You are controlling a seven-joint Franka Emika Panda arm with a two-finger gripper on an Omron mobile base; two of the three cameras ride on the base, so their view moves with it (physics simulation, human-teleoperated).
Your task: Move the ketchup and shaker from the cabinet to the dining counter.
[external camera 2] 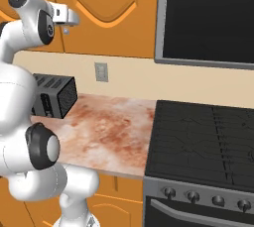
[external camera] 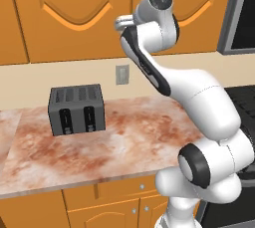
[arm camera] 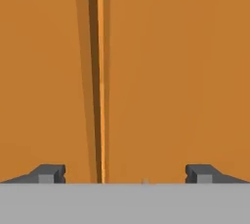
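Ketchup and shaker weren't to be seen; presumably both sat inside the cabinet (external camera: pixel 74 18), whose doors looked shut or nearly so. Arm was raised w/ the hand right up against the cabinet front. In the hand view the gripper (arm camera: pixel 125 173) faced plain orange door panel, fingertips (arm camera: pixel 49 173) spread wide apart w/ nothing held between them — hand released, empty. A dark vertical seam (arm camera: pixel 95 81) ran between the tips, nearer the left one; likely the gap where two doors meet or a door edge, can't tell which.

Below, the toaster (external camera: pixel 76 109) stood on the marble worktop (external camera: pixel 124 137), wall outlet (external camera: pixel 122 74) behind it, stove (external camera 2: pixel 203 137) to the right.

Judgement: step in hand was opening the cabinet, task barely begun. To do it well:
- find the knob first; only its tip showed at the bottom of the hand view, so reposition along the seam till all of it did.
- centre the tips either side of it, close firmly before pulling.
- pull along the door's arc, not straight back, else grip may slip.
- swing door fully clear so the reach onto the shelf isn't blocked.
- keep elbow high, away from toaster.
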